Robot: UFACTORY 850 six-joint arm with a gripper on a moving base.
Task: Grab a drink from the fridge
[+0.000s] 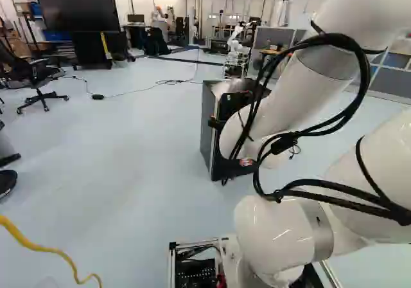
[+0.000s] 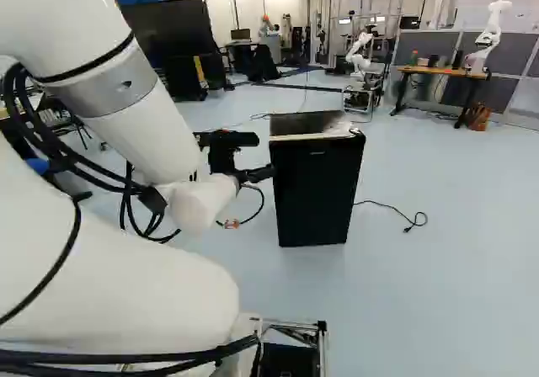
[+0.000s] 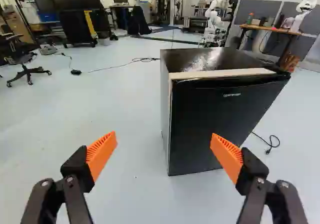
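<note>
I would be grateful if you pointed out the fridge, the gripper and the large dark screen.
Fridge (image 3: 215, 124): wrist view, on its black front door.
Gripper (image 3: 164, 138): wrist view, midway between its open fingertips.
Large dark screen (image 1: 77, 8): left base view, on its display face.

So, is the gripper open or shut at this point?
Open: in the wrist view the gripper's two orange pads stand wide apart, with nothing held between them.

On our rounded white arm (image 1: 292, 98) we carry grey bands (image 2: 126, 87) and looping black cables (image 1: 367, 76), and our black, screw-studded gripper (image 2: 256, 174) has ribbed orange pads (image 3: 102, 153).
</note>
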